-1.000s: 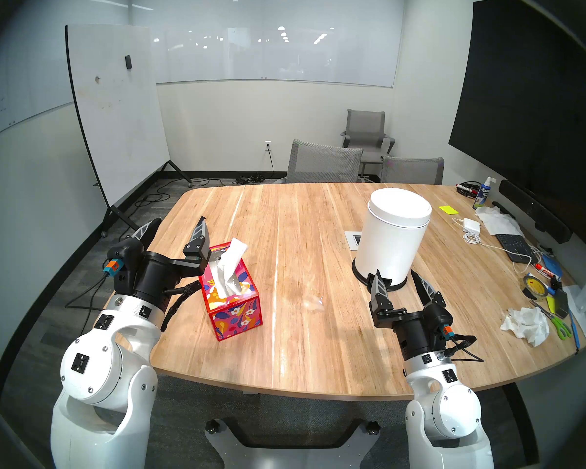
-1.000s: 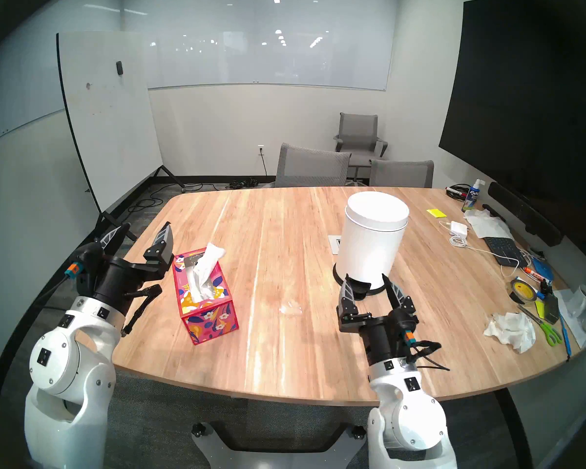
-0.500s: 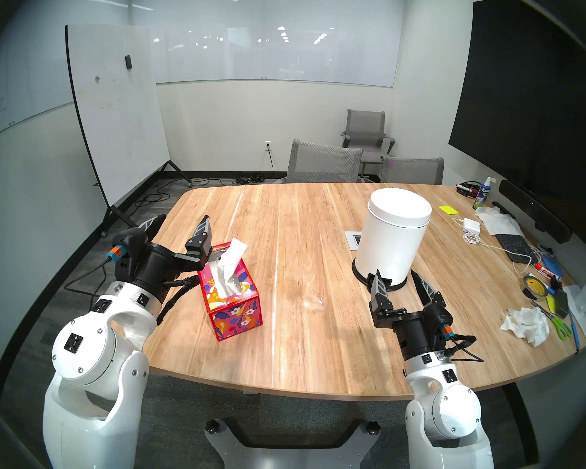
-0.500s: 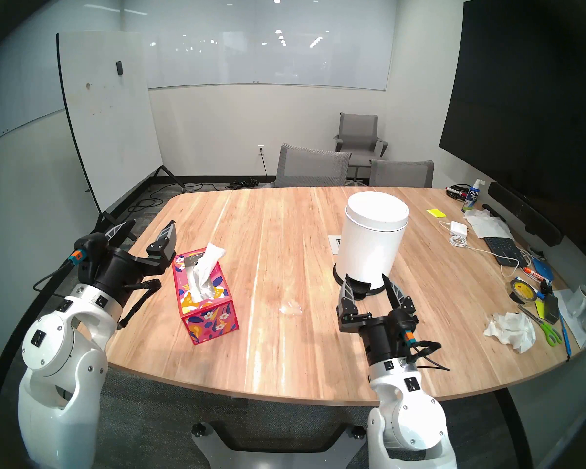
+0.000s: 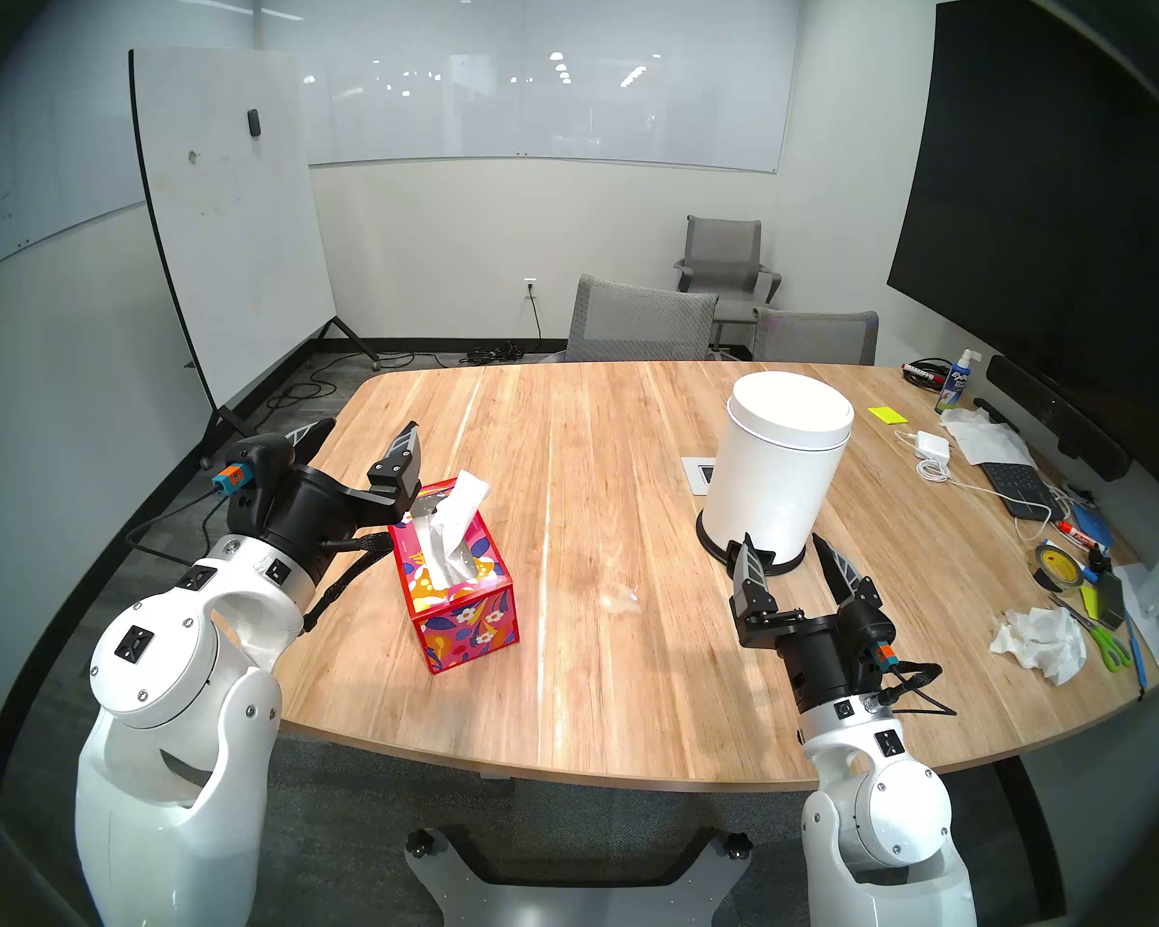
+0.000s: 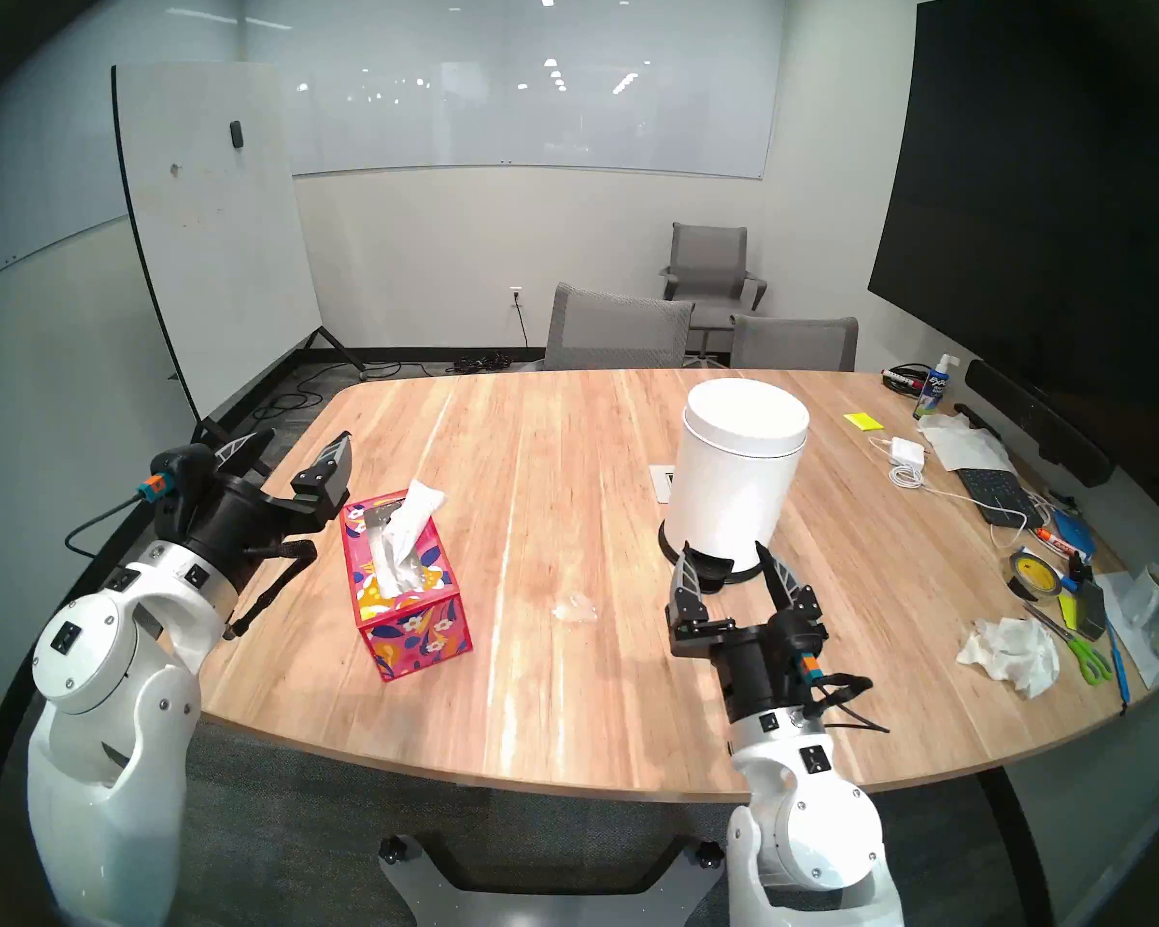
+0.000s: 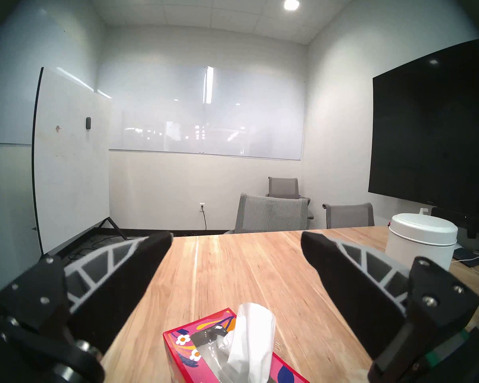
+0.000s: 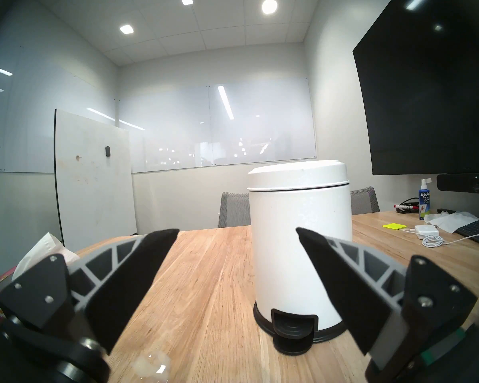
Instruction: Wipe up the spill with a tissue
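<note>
Wood-grain table, glossy spill

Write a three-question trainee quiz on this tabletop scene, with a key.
1. True or false: the thin white paper tissue sticks up out of the red floral cardboard box.
2. The small clear liquid spill lies between that box and which tool? A left tool B right tool
3. Fill in: the tall white cylindrical pedal bin has its lid ____.

Key: 1 true. 2 B. 3 closed.
</note>
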